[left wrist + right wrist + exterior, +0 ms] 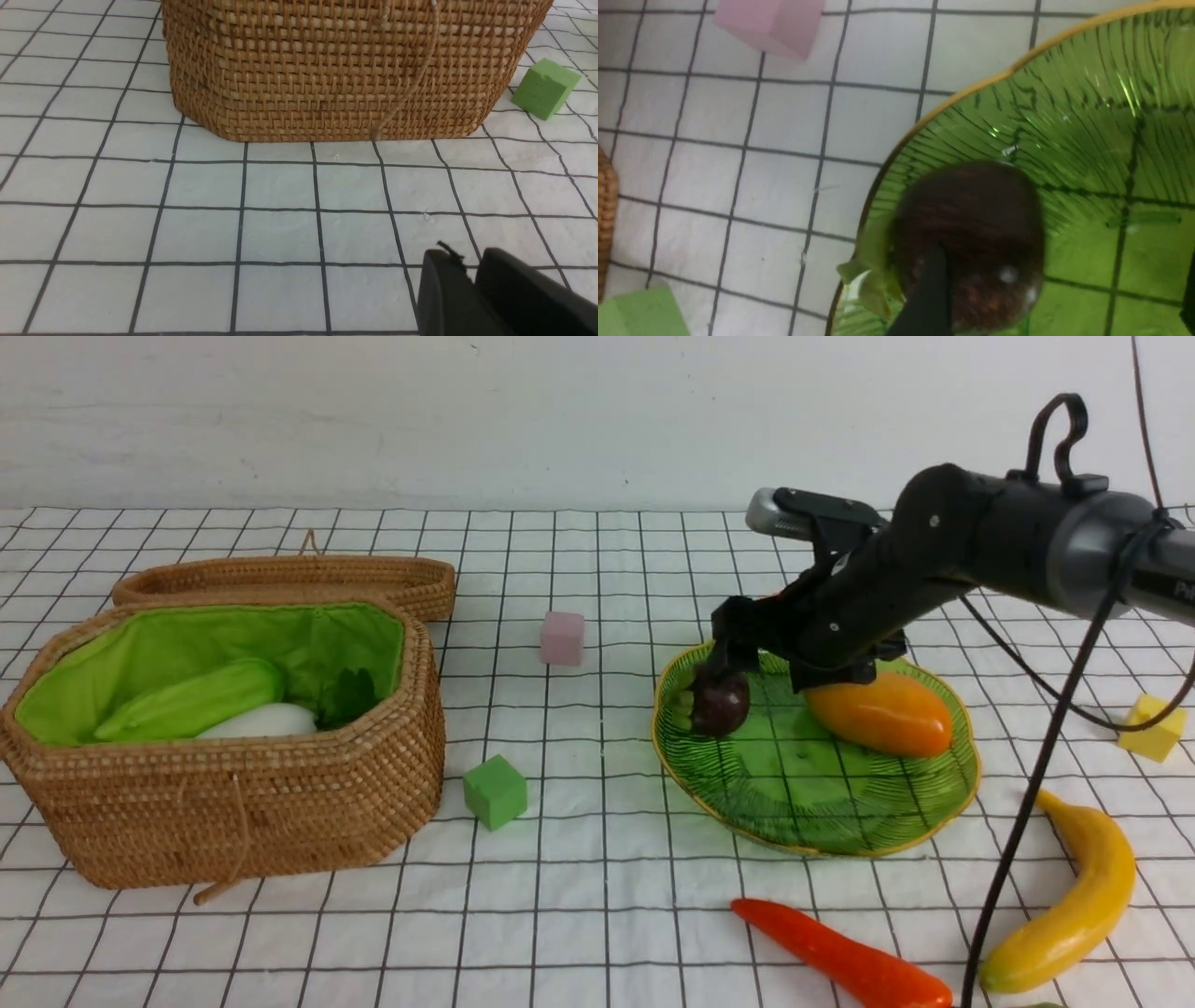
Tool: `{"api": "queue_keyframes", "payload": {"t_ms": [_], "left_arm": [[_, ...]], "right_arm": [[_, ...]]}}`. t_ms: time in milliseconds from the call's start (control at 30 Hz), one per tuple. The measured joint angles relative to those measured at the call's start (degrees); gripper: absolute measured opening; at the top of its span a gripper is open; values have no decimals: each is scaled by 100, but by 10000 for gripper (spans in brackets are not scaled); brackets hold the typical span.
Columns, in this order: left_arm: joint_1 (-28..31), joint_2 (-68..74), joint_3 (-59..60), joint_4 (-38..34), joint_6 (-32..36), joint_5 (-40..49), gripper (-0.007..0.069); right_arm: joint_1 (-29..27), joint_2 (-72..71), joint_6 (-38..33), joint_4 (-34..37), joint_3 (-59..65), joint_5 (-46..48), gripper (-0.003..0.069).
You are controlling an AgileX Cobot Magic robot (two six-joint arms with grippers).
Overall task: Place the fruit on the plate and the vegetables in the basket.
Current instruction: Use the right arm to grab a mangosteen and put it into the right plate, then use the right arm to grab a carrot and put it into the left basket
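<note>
The green glass plate [822,789] holds the orange-yellow mango [882,712] and the dark purple fruit [719,702], which rests at its left rim. My right gripper [766,667] hangs open just over the purple fruit [971,233]; one fingertip [931,289] shows in front of it, and the jaws stand wide apart. The banana [1074,905] and the red chili pepper lie on the cloth near the front right. In the wicker basket [233,803] lie the light green vegetable [191,702] and the white radish [261,721]. My left gripper [469,266] is slightly open and empty, low in front of the basket [327,70].
The basket's shallow lid [289,581] lies behind it. A pink cube [562,637], a green cube [495,791] and a yellow cube [1156,728] sit loose on the gridded cloth. A black cable crosses in front of the banana.
</note>
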Motion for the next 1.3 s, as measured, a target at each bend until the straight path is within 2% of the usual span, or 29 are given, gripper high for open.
{"api": "queue_keyframes", "payload": {"t_ms": [100,267,333,433,567,667,733,767,833,900,1067,1167,1233,1300], "left_arm": [[0,0,0,0,0,0,105],[0,0,0,0,0,0,111],[0,0,0,0,0,0,113],[0,0,0,0,0,0,114],[0,0,0,0,0,0,119],[0,0,0,0,0,0,124],[0,0,0,0,0,0,124],[0,0,0,0,0,0,124],[0,0,0,0,0,0,124],[0,0,0,0,0,0,124],[0,0,0,0,0,0,125],[0,0,0,0,0,0,128],[0,0,0,0,0,0,131],[0,0,0,0,0,0,132]], "right_arm": [[-42,-176,-82,-168,-19,277,671],[-62,-922,-978,-273,-44,1159,614],[-22,-1415,-1577,-220,106,1650,592],[60,-2129,-2313,-178,649,2035,587],[337,-2696,-2795,-222,1534,2355,585],[708,-2844,-2764,-386,2597,2395,584],[794,-2821,-2703,-469,2873,2309,584],[884,-2754,-2584,-574,3275,2051,584],[894,-2693,-2530,-593,3406,1876,584],[907,-2450,-2401,-659,3665,1147,584],[912,-2052,-2368,-640,3683,743,568],[912,-1903,-2368,-625,3691,819,519],[912,-1869,-2368,-539,3691,1102,377],[912,-1883,-2368,-466,3663,1249,348]]}}
